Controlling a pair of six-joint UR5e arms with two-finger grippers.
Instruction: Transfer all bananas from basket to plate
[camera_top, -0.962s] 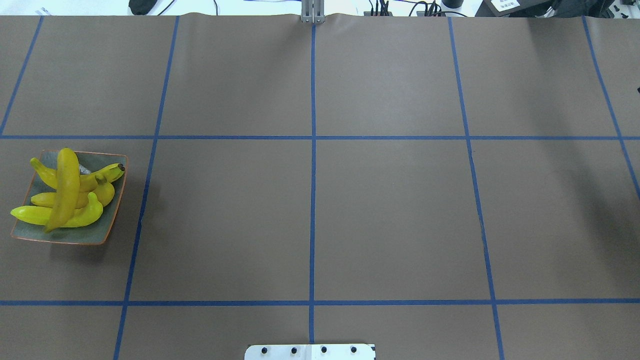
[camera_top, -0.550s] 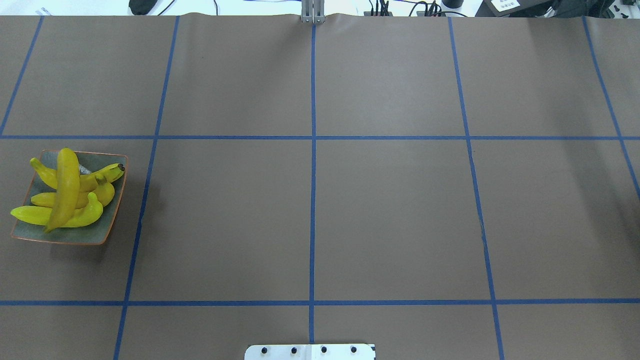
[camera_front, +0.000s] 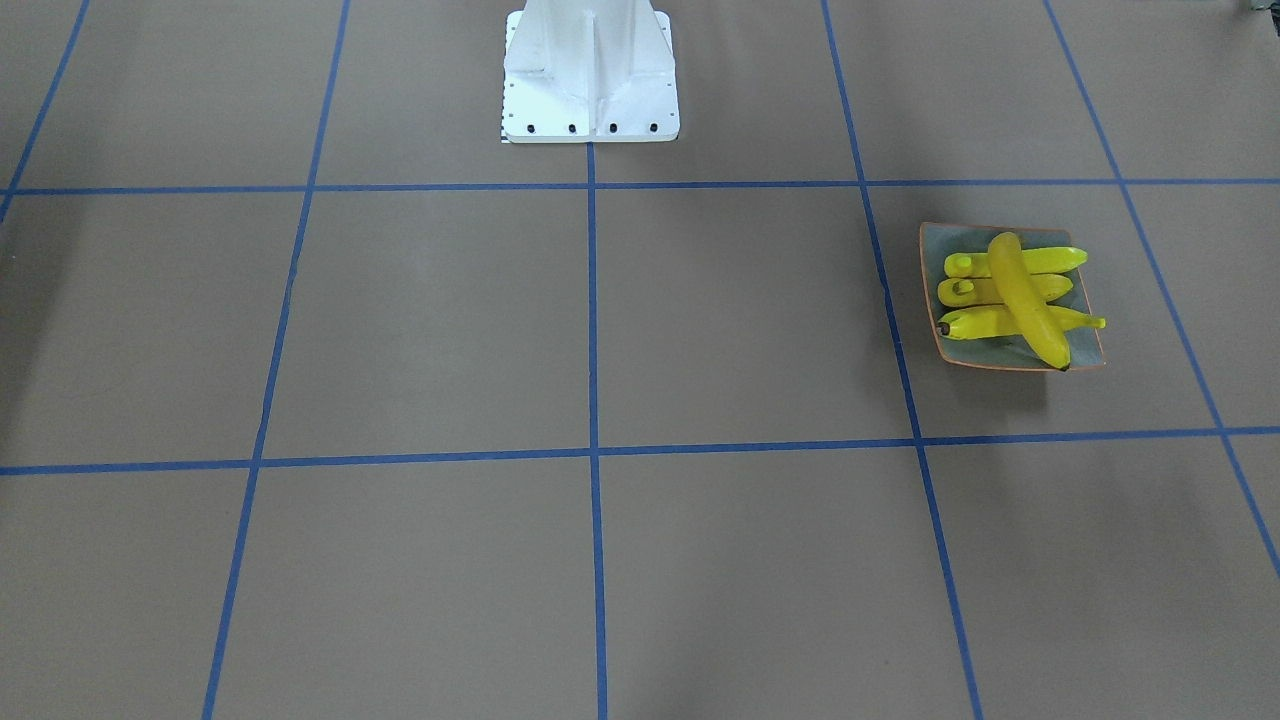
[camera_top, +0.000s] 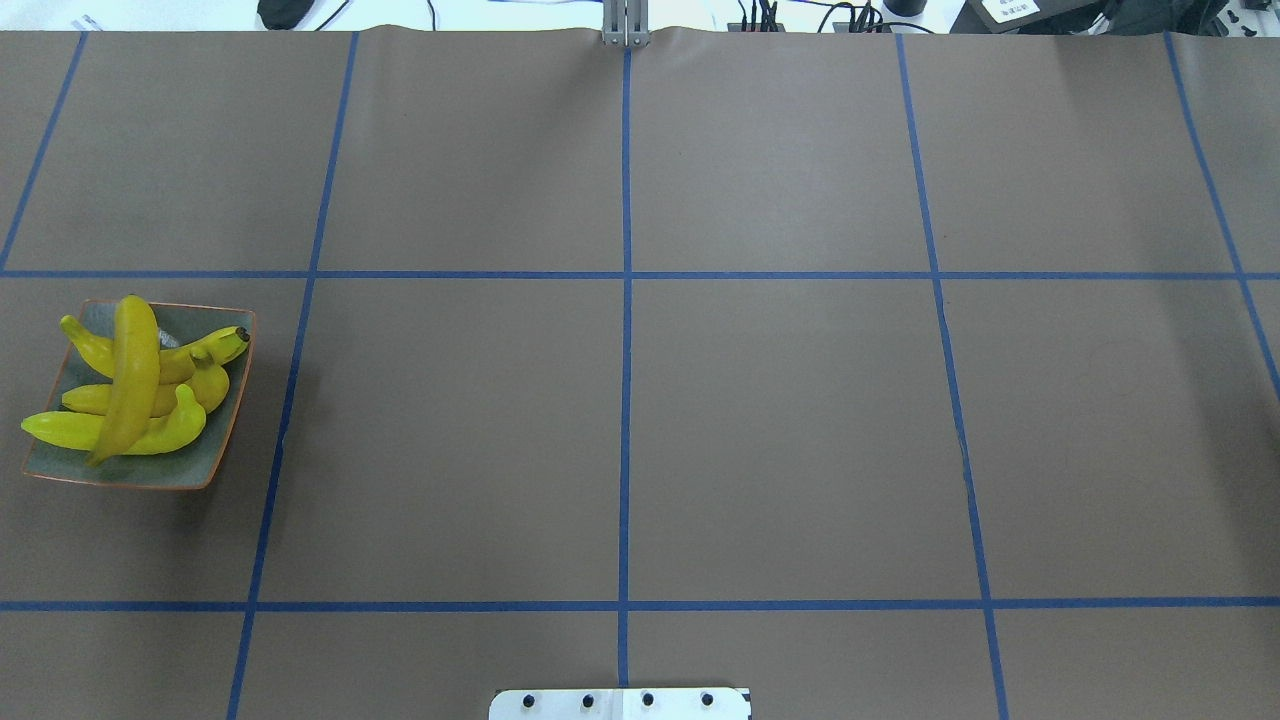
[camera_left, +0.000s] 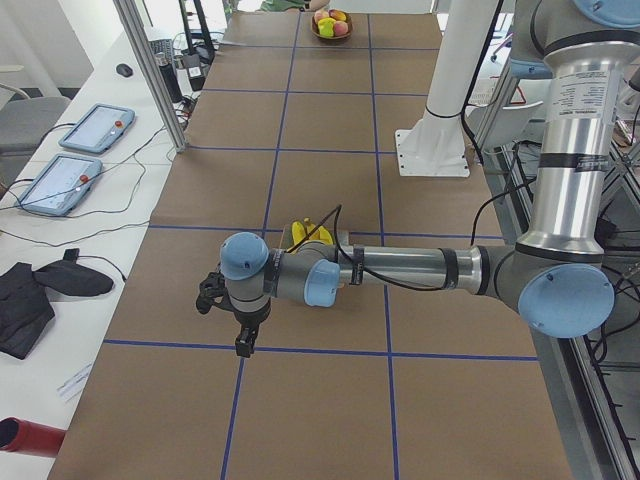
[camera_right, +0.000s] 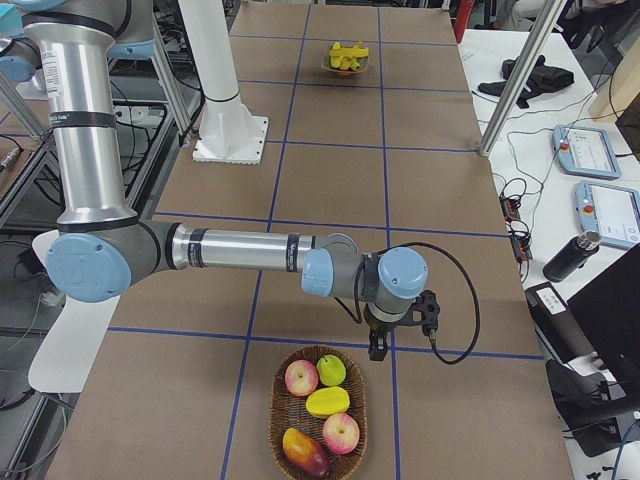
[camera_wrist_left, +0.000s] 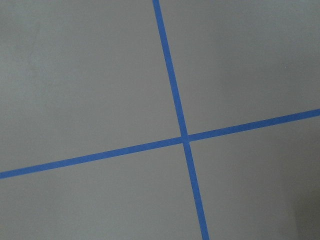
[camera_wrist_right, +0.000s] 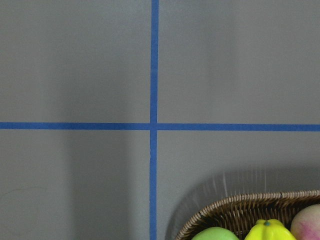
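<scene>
1. All four bananas (camera_top: 130, 385) are on the square grey-green plate (camera_top: 195, 462), at the robot's left end of the table (camera_top: 780, 430). Three lie side by side and one lies across the top of them.
2. Left gripper (camera_left: 241, 346) shows only in the exterior left view. It points down over a blue tape line, near the plate on the camera side, and is clear of the plate and bananas. The forearm passes in front of the plate and hides part of it.
3. Left gripper opening: can't tell from that view. Nothing visible between the fingers. The left wrist cam shows only a tape cross on the brown cover.
4. Right gripper (camera_right: 379, 350) is at the opposite end of the table, well apart from the bananas. It hangs just beside the wicker basket (camera_wrist_right: 227, 212), which holds other fruit (camera_right: 320, 400).
5. Right gripper opening: can't tell either, as it shows only in a side view. It is not touching the basket. The right wrist cam catches the basket rim at lower right.
</scene>
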